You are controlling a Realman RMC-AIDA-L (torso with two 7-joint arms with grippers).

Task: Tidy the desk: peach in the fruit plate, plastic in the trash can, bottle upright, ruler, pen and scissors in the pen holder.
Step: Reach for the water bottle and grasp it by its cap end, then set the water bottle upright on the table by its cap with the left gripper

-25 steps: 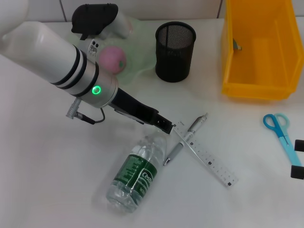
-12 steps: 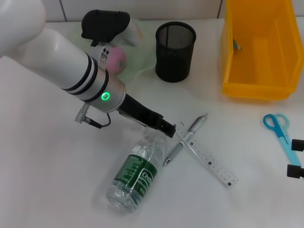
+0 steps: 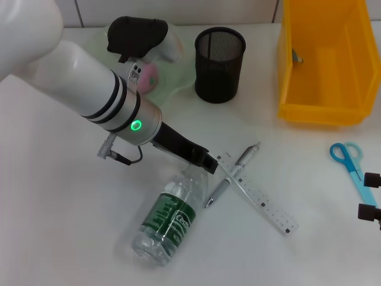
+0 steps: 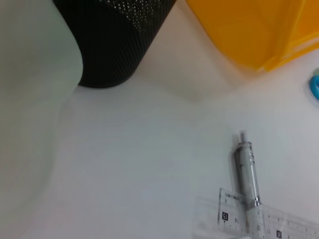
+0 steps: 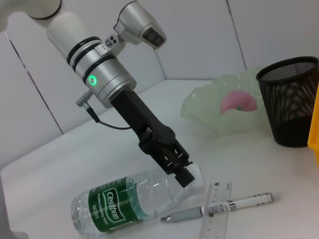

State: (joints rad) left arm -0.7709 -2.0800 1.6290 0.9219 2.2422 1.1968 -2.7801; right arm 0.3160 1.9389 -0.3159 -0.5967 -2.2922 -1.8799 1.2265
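A clear bottle (image 3: 168, 219) with a green label lies on its side on the white desk. My left gripper (image 3: 205, 162) is down at its neck, seen also in the right wrist view as the left gripper (image 5: 182, 174) against the bottle (image 5: 130, 200). A silver pen (image 3: 233, 173) lies across a clear ruler (image 3: 256, 194) just right of the neck. Blue scissors (image 3: 349, 162) lie at the right. The pink peach (image 3: 149, 77) sits in the pale green fruit plate (image 3: 178, 83). My right gripper (image 3: 369, 195) is open at the right edge.
A black mesh pen holder (image 3: 219, 57) stands behind the pen. The yellow trash can (image 3: 324, 113) at the back right holds a small greyish piece (image 3: 296, 57). The left wrist view shows the pen (image 4: 246, 172), ruler (image 4: 264, 224) and holder (image 4: 112, 40).
The left arm swung right and lowered, its gripper settling at the bottle's neck. The bottle shifted slightly. The right gripper hardly moved.
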